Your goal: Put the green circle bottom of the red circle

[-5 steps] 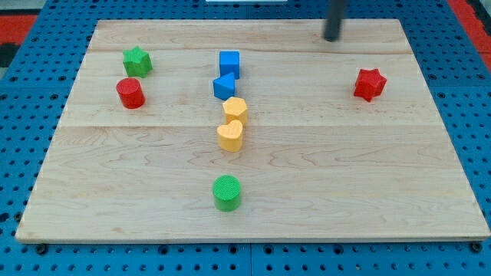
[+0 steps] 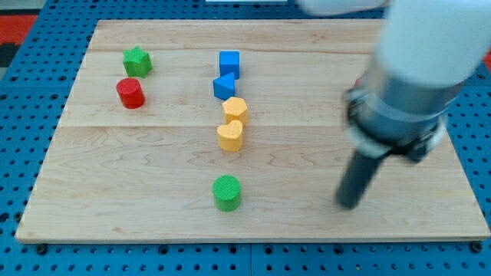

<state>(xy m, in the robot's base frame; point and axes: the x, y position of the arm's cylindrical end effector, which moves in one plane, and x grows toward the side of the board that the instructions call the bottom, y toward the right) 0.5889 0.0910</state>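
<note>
The green circle (image 2: 226, 192) lies near the board's bottom edge, a little left of centre. The red circle (image 2: 130, 93) lies far off at the upper left, just below the green star (image 2: 136, 61). My tip (image 2: 349, 204) is sweeping just over the board at the lower right, well to the right of the green circle and about level with it, touching no block. The arm's large body fills the view's upper right, blurred.
A blue cube (image 2: 229, 63) and a blue triangle (image 2: 224, 86) sit top centre. Below them are a yellow hexagon (image 2: 235, 109) and a yellow heart (image 2: 230, 136), in a column above the green circle. The red star at the right is almost wholly hidden by the arm.
My tip has swung from the board's top edge down to the lower right, and the arm now covers the red star. No block has moved.
</note>
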